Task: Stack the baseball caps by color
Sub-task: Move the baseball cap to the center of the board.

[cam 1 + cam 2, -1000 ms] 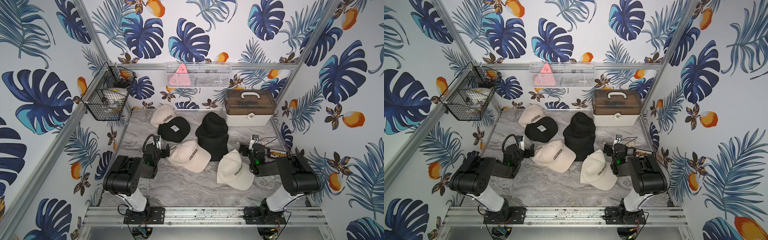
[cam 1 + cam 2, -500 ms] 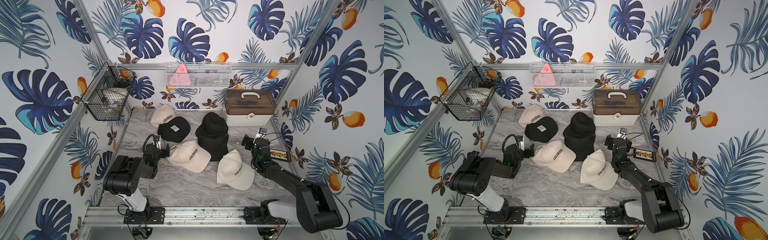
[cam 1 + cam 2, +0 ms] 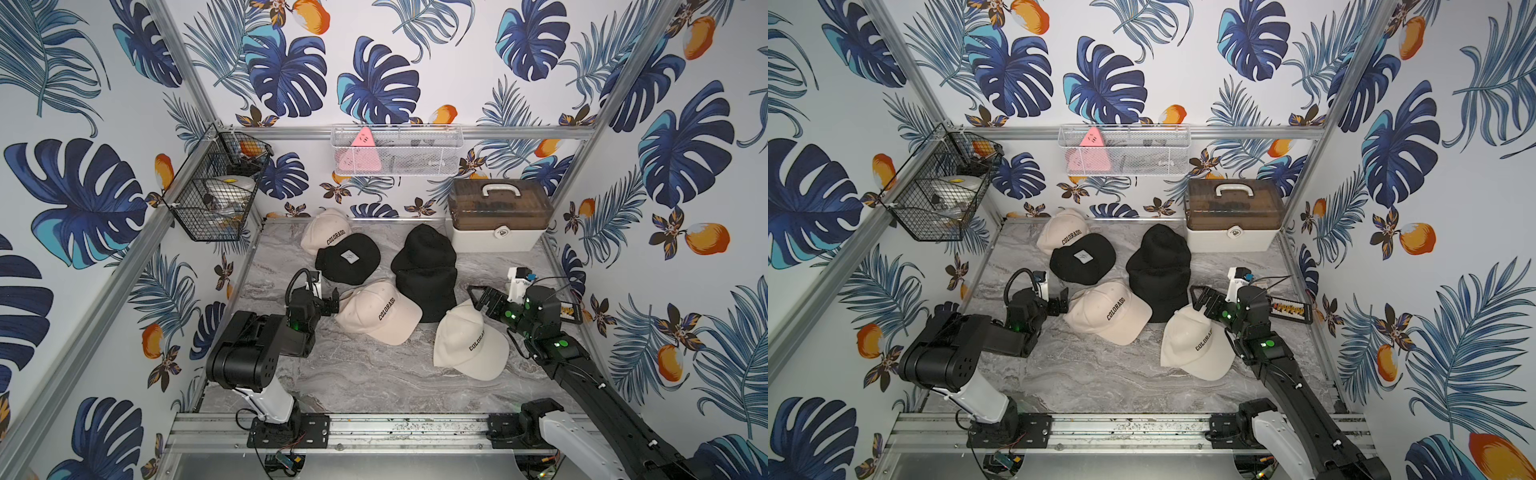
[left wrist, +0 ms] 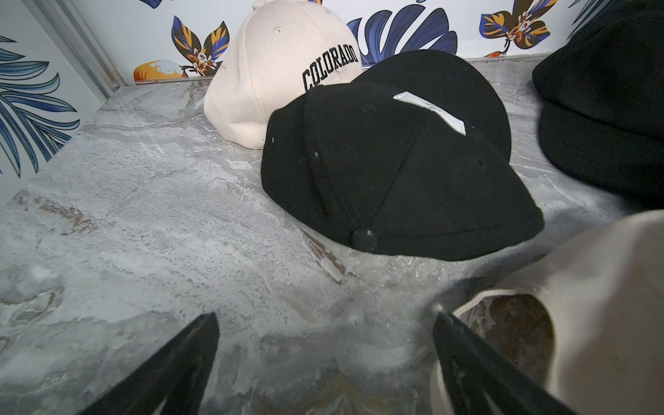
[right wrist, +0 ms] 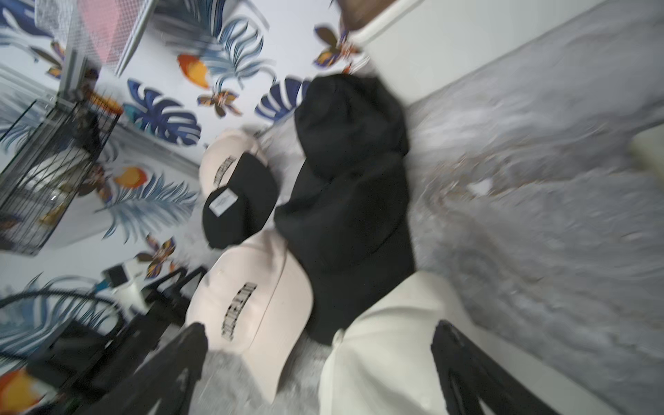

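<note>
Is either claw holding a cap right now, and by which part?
Nothing is held. The left claw stands open beside the middle cream fabric cap; the right claw is open by the nearest cream fabric cap.

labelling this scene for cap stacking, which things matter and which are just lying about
Job: back cream cap, middle cream cap, front cream cap, tagged black cap, overlapping plain black caps.
Lying about: lidded box, black wire basket, white mesh tray, small black rack.

The black right arm (image 3: 582, 374) has unfolded and reached inward. Its right gripper (image 3: 478, 300), jaws wide, now hangs over the far edge of the nearest cream fabric COLORADO cap (image 3: 465, 349). A small black bead rack (image 3: 1289, 309) behind it has come into view.
</note>
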Tool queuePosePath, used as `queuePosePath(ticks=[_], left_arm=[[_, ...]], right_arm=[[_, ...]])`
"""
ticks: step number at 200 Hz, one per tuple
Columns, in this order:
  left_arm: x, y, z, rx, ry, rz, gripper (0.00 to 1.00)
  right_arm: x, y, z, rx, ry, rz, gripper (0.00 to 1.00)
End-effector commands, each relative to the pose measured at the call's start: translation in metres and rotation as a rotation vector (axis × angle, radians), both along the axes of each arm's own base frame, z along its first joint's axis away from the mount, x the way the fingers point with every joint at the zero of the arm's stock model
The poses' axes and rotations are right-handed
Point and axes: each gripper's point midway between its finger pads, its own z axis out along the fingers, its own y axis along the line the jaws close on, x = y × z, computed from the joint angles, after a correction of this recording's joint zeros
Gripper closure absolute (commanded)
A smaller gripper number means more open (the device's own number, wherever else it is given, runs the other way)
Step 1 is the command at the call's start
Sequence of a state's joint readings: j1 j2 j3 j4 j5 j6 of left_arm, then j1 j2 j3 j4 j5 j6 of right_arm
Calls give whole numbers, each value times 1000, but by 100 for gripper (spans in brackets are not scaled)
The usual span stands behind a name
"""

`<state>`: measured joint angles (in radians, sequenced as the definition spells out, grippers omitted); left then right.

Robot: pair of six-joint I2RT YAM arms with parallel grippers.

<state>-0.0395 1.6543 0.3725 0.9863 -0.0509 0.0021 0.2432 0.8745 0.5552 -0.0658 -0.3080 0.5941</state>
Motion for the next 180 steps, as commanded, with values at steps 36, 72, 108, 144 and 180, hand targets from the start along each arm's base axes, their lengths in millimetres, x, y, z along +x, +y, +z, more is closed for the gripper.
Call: queuePosePath(ticks=[36, 72, 108, 144, 180], left_arm=[[0, -1, 27, 66, -52, 37, 1], [-19, -9, 83, 129, -165, 115, 1], [-39, -40, 133, -190, -158, 135, 1], [-73, -73, 137, -585, 21, 143, 2], [-117, -88, 111, -919, 273, 246, 10]], right_arm=[[-31, 74, 15, 64, 126, 389, 0], [-19, 105, 12, 8, 171, 471, 0], [-5, 137, 10, -35, 156, 538, 0], [16, 168, 11, -30, 150, 601, 0], [44, 196, 8, -37, 138, 637, 0]])
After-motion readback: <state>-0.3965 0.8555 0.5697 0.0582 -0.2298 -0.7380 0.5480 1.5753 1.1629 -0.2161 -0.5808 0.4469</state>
